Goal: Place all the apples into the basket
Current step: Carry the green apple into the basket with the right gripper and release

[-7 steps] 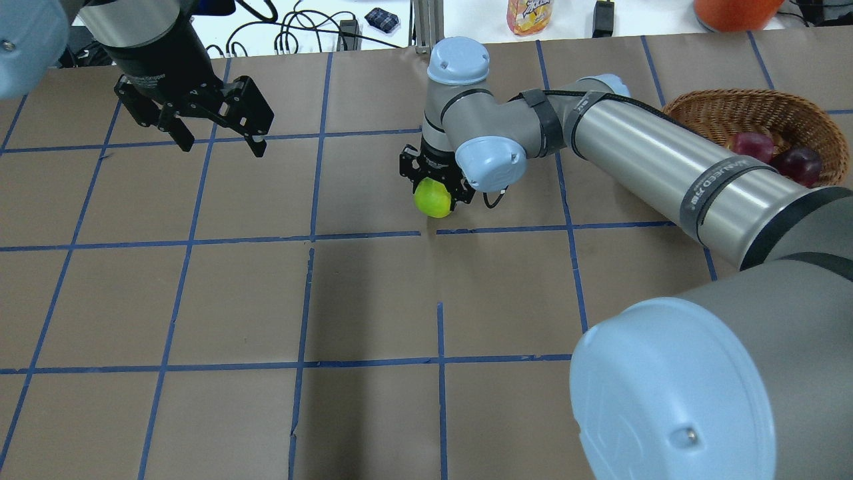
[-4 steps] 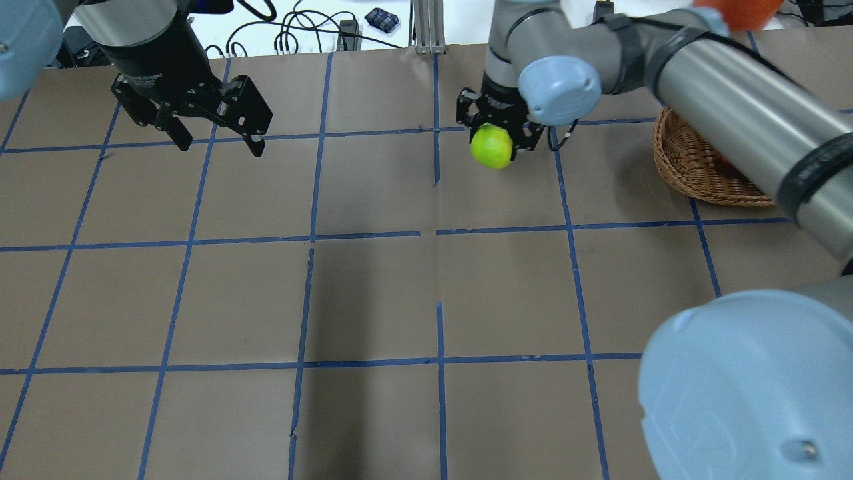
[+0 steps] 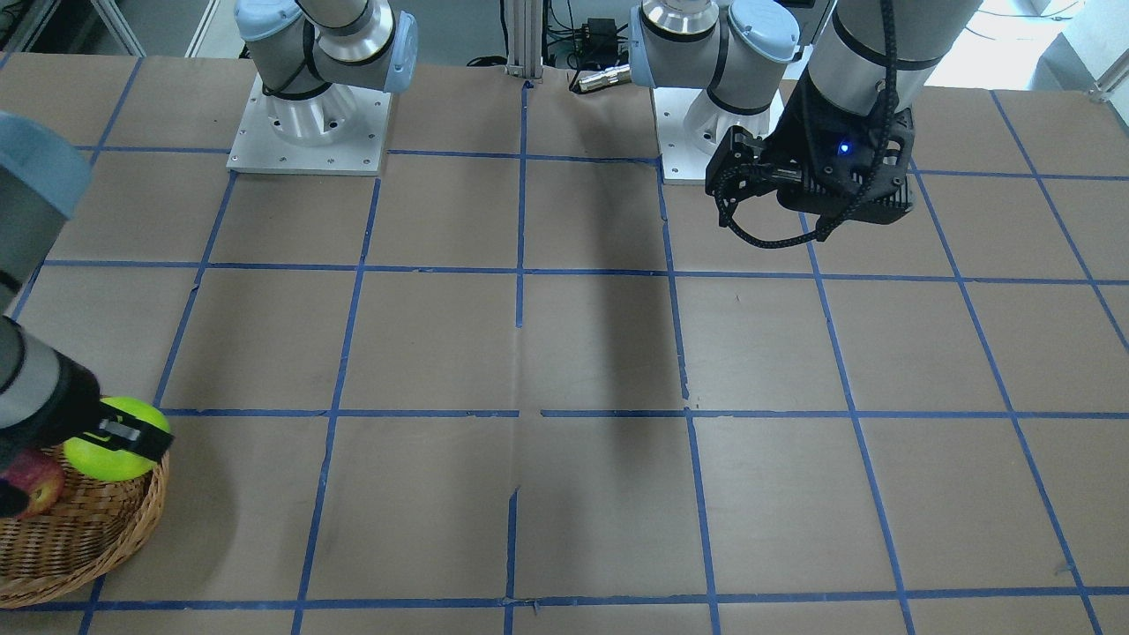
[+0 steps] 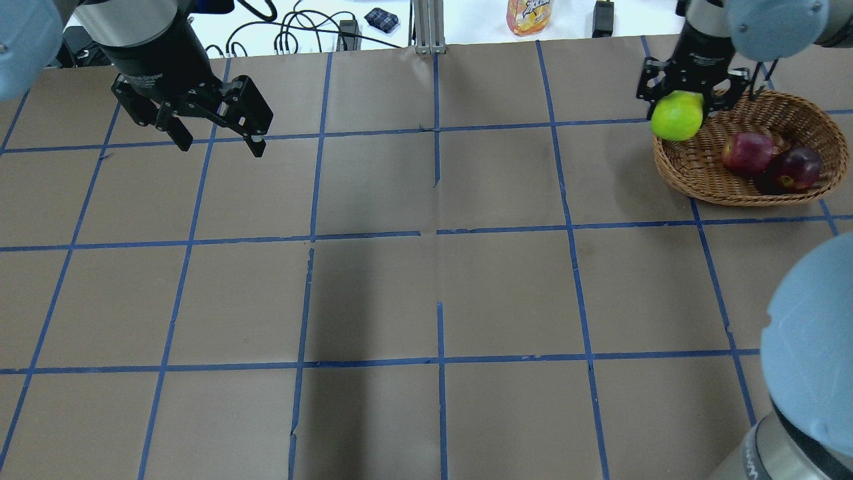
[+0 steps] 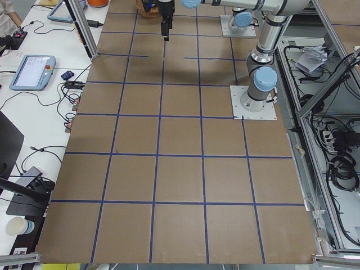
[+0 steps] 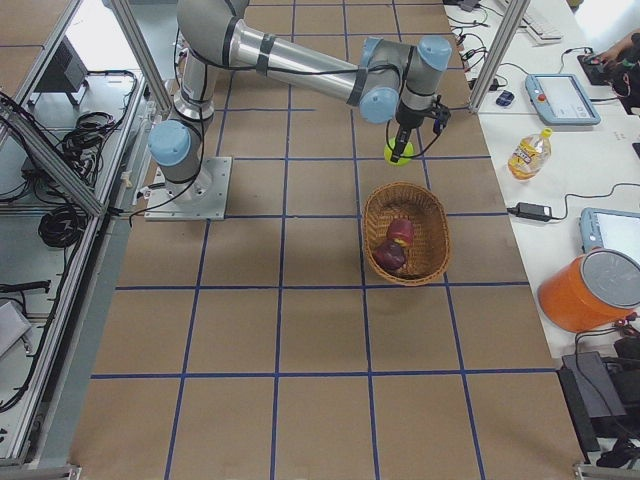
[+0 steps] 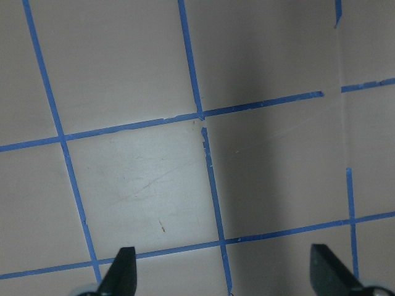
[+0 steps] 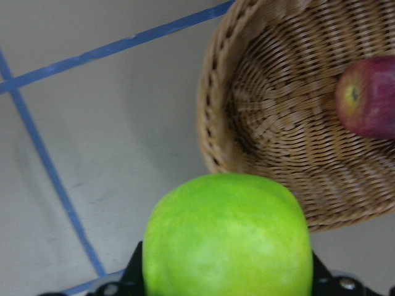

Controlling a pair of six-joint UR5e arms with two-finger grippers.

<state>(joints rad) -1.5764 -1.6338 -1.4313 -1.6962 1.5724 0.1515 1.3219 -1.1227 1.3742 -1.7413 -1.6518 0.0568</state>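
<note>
— Where is the green apple [image 4: 676,117]?
— In the air, pinched between the two fingers of the right gripper [image 4: 686,105]. It hangs just beside the basket [image 4: 706,187], at the rim nearer the middle of the table. The wrist view shows bare paper under it and the wicker wall just ahead.
— And the arm?
— The right arm reaches out long and nearly level from its base. Its wrist is bent so the gripper points straight down.
— The other one?
— The left gripper [image 4: 220,145] hangs above the far left of the table [image 4: 426,280], well apart from the fruit. Its fingers are spread wide with nothing between them.
— What about the table?
— Brown paper, marked into squares with blue tape. Past the far edge is a white bench with cables and a bottle [image 4: 530,15] of yellow drink. An orange bucket [image 6: 590,290] stands at the end near the basket.
— What's in the basket?
— A red apple [image 4: 748,152] and a dark maroon apple [image 4: 796,168], touching, toward one end.
</note>
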